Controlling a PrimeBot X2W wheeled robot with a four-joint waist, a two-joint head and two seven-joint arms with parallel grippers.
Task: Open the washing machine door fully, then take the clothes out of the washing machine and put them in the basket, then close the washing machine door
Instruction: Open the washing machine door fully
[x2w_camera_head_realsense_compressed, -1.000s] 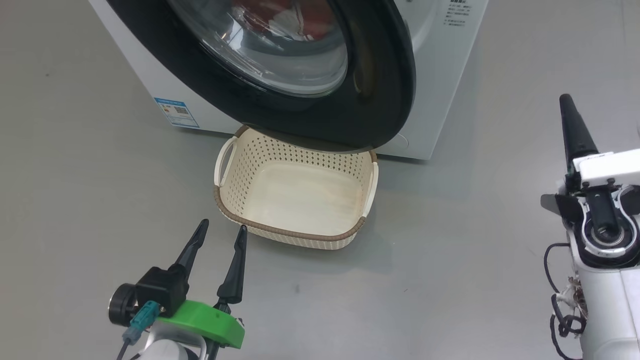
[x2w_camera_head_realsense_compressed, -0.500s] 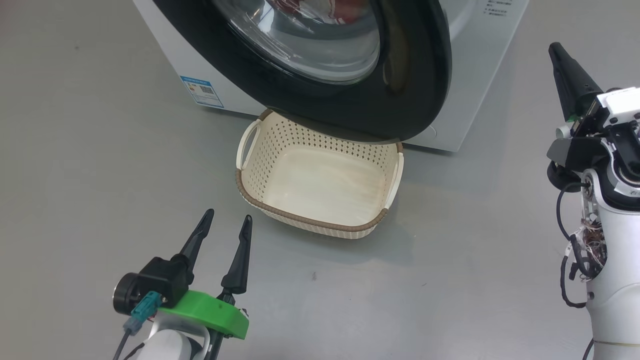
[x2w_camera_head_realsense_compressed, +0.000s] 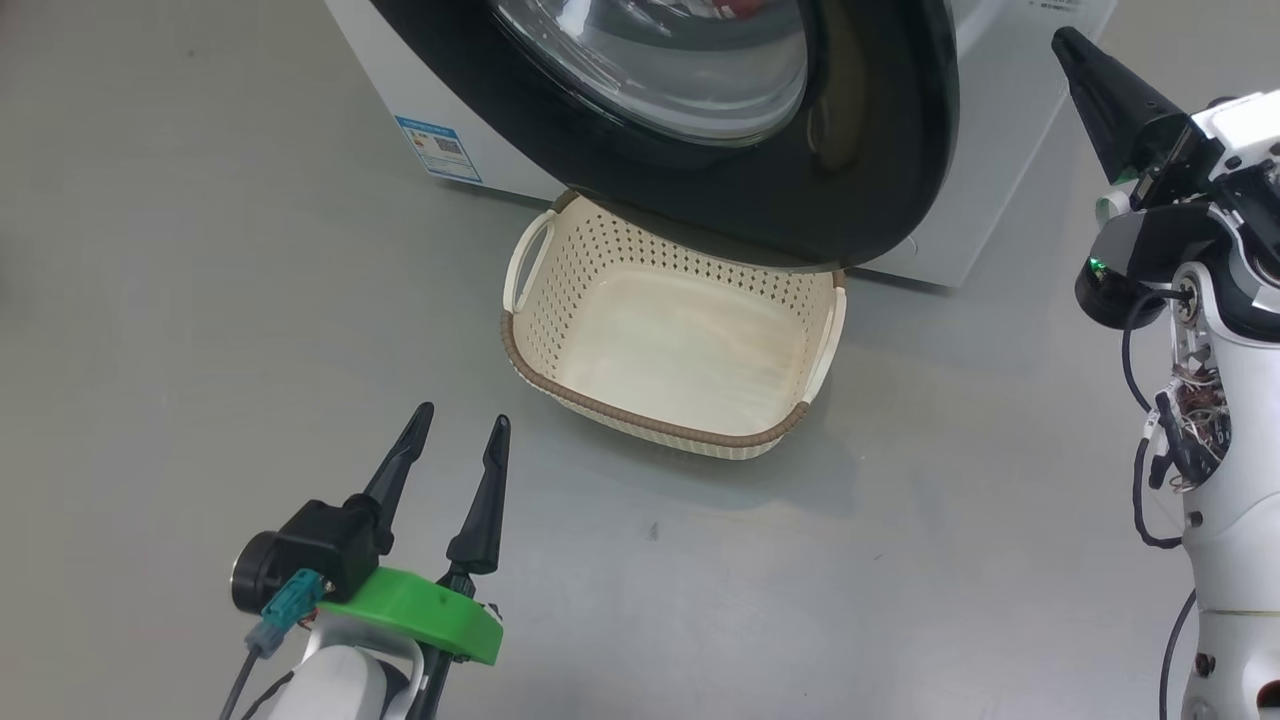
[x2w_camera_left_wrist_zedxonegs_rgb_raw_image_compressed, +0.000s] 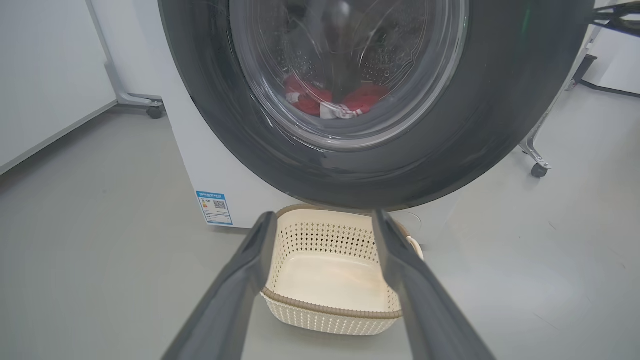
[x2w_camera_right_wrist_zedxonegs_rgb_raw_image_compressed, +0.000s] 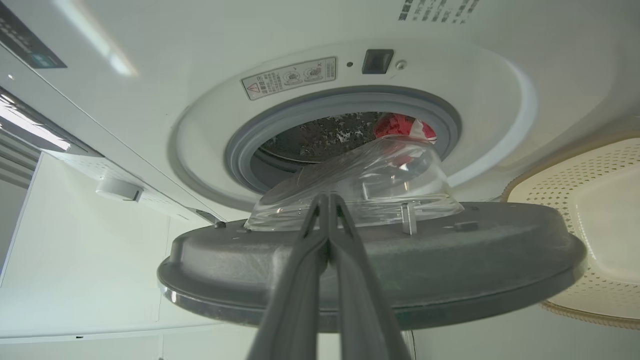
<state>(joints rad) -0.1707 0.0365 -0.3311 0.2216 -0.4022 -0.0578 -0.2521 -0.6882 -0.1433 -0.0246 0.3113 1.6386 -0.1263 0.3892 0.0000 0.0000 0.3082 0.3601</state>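
The washing machine (x2w_camera_head_realsense_compressed: 1000, 140) is a white box, and its black-rimmed door (x2w_camera_head_realsense_compressed: 880, 150) stands partly open over the cream basket (x2w_camera_head_realsense_compressed: 640, 412) on the floor. Red and white clothes (x2w_camera_left_wrist_zedxonegs_rgb_raw_image_compressed: 360, 97) lie in the drum behind the glass, and the clothes (x2w_camera_right_wrist_zedxonegs_rgb_raw_image_compressed: 400, 125) also show past the grey gasket. My left gripper (x2w_camera_head_realsense_compressed: 462, 416) is open and empty, low in front of the basket (x2w_camera_left_wrist_zedxonegs_rgb_raw_image_compressed: 330, 310). My right gripper (x2w_camera_head_realsense_compressed: 1068, 42) is shut on nothing, to the right of the door's free edge. In the right wrist view its tips (x2w_camera_right_wrist_zedxonegs_rgb_raw_image_compressed: 327, 197) point at the door's inner face (x2w_camera_right_wrist_zedxonegs_rgb_raw_image_compressed: 450, 260), beside the glass bowl.
Grey floor lies all round. A blue sticker (x2w_camera_head_realsense_compressed: 438, 148) marks the machine's lower corner. A wheeled frame leg with a caster (x2w_camera_left_wrist_zedxonegs_rgb_raw_image_compressed: 537, 170) stands to the machine's right and another caster (x2w_camera_left_wrist_zedxonegs_rgb_raw_image_compressed: 155, 111) to its left, by a white wall panel (x2w_camera_left_wrist_zedxonegs_rgb_raw_image_compressed: 40, 75).
The head camera has turned, sliding the scene right and up. My right gripper, still shut, has moved forward and in toward the door's free edge. My left gripper stays put and open.
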